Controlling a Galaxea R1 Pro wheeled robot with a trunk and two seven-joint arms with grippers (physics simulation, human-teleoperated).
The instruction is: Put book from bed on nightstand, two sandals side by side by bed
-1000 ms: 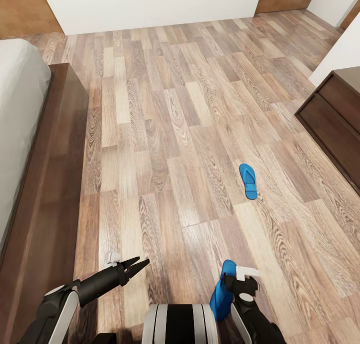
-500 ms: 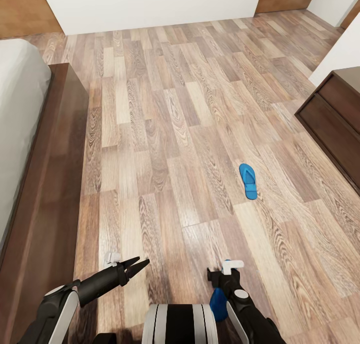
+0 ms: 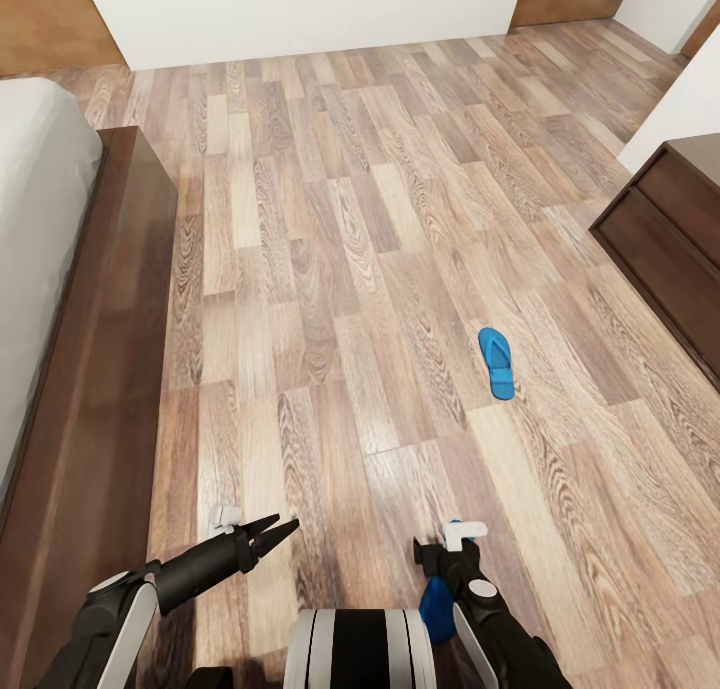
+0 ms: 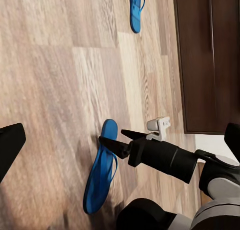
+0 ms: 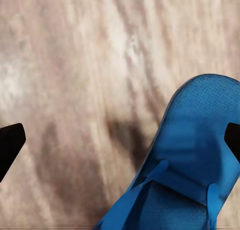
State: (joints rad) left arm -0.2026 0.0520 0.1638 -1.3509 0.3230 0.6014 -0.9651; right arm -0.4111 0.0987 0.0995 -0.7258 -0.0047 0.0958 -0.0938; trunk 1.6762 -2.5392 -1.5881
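The right gripper (image 4: 111,141) hangs with jaws wide over the near blue sandal (image 4: 100,173), which lies on the floor, likely for a grasp. The far sandal (image 3: 496,361) lies further right. The left gripper (image 3: 278,530) shows narrow jaws, holding nothing.

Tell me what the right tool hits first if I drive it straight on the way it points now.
Most likely the near sandal: the right tool points down with its open fingers over the heel end. Depth is unclear; the plank floor lies just beneath.
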